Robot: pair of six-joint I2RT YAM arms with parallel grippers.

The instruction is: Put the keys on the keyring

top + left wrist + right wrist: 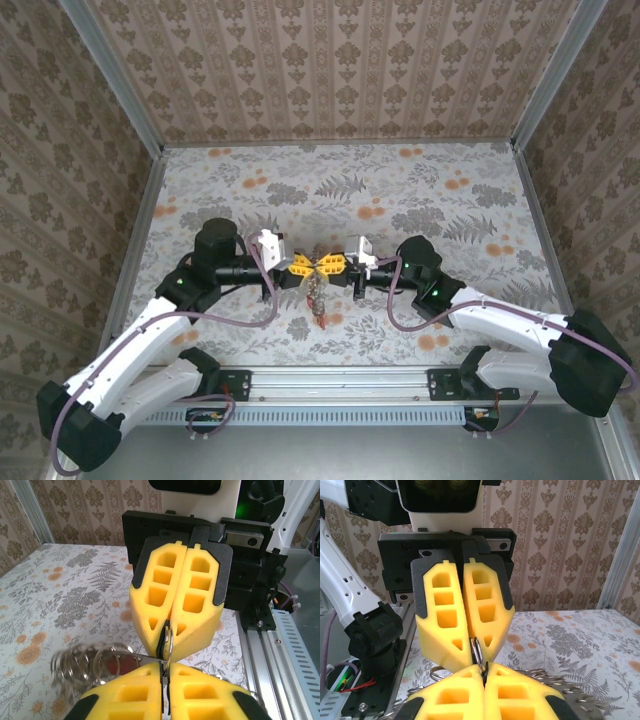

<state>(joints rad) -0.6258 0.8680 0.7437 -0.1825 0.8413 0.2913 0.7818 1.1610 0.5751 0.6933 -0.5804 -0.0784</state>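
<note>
Grips the keyring (169, 636) from both sides: left hand (164, 675) and right hand (167, 626) fully closed on it, tip to tip, above the counter (420, 200). Braces it edge-on, probably for threading; leaves the keys (318, 298) dangling beneath.

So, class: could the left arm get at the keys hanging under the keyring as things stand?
Probably not: the left arm has its jaws shut on the keyring, so nothing is free to reach the keys dangling below.
</note>
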